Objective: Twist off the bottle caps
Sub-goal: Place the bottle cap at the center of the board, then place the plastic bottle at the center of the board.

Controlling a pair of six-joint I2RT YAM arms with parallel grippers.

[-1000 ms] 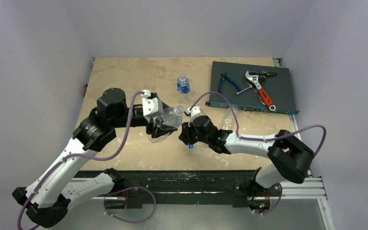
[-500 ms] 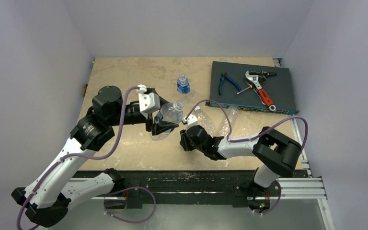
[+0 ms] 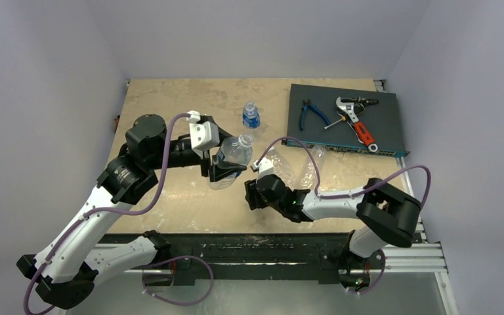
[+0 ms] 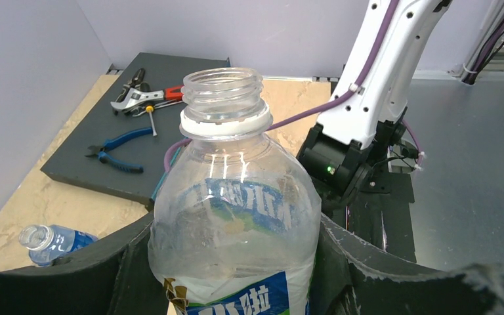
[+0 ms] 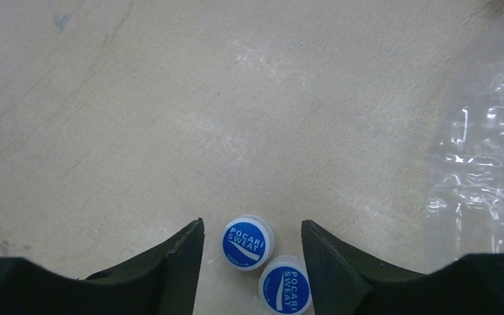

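Observation:
My left gripper (image 3: 223,169) is shut on a labelled clear bottle (image 3: 235,149) and holds it above the table. In the left wrist view the bottle (image 4: 236,216) sits between the fingers (image 4: 361,269), and its mouth is open with only a white ring on the neck. My right gripper (image 5: 252,223) is open, low over the table, with two blue caps (image 5: 248,242) (image 5: 285,289) lying between its fingers. In the top view the right gripper (image 3: 249,194) hides the caps. A second labelled bottle (image 3: 251,115) stands uncapped further back.
Two unlabelled crinkled bottles (image 3: 279,164) (image 3: 312,164) lie right of the right gripper, and one edges into the right wrist view (image 5: 479,164). A dark tray (image 3: 384,125) at the back right holds pliers (image 3: 314,113), a wrench and a screwdriver.
My right gripper has drawn back from the held bottle's mouth toward the near edge and come down low. My left gripper has lifted the bottle a little higher.

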